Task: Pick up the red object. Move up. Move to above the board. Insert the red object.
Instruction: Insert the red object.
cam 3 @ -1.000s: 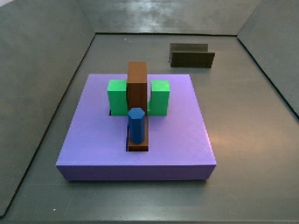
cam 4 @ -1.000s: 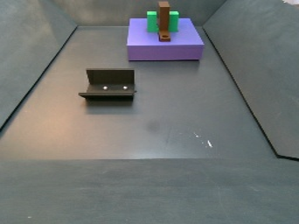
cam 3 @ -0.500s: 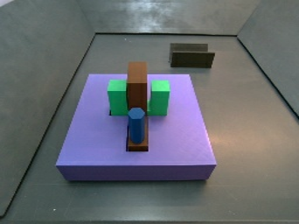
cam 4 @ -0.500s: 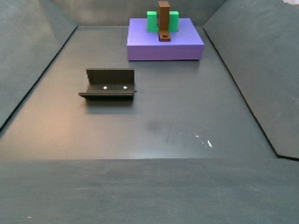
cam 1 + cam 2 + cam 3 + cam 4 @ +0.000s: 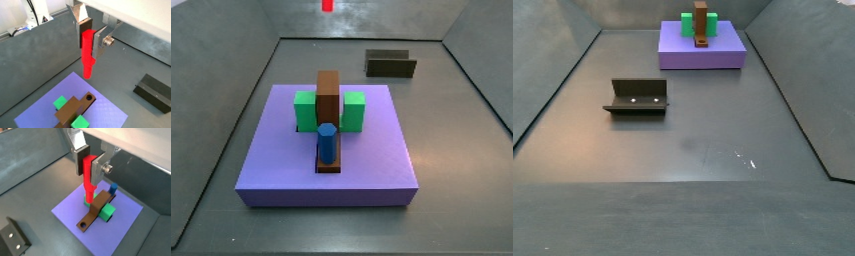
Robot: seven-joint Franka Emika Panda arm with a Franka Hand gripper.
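My gripper (image 5: 88, 31) (image 5: 89, 159) is shut on the red object (image 5: 87, 52) (image 5: 88, 177), a thin bright red rod hanging straight down between the silver fingers, high above the floor. Its lower tip shows at the top edge of a side view (image 5: 327, 5); the gripper itself is out of both side views. The lavender-blue board (image 5: 110, 115) (image 5: 123, 210) (image 5: 372, 160) (image 5: 727, 52) lies below, carrying a brown bar (image 5: 329, 100) (image 5: 95, 210), green blocks (image 5: 353, 110) and a blue hexagonal peg (image 5: 327, 142) (image 5: 113, 188).
The dark fixture (image 5: 390, 64) (image 5: 637, 97) (image 5: 155, 92) (image 5: 13, 237) stands on the grey floor away from the board. Grey walls enclose the floor on all sides.
The red rod's tip has come into view at the top edge of a side view; it was absent earlier. Board and pieces have not moved.
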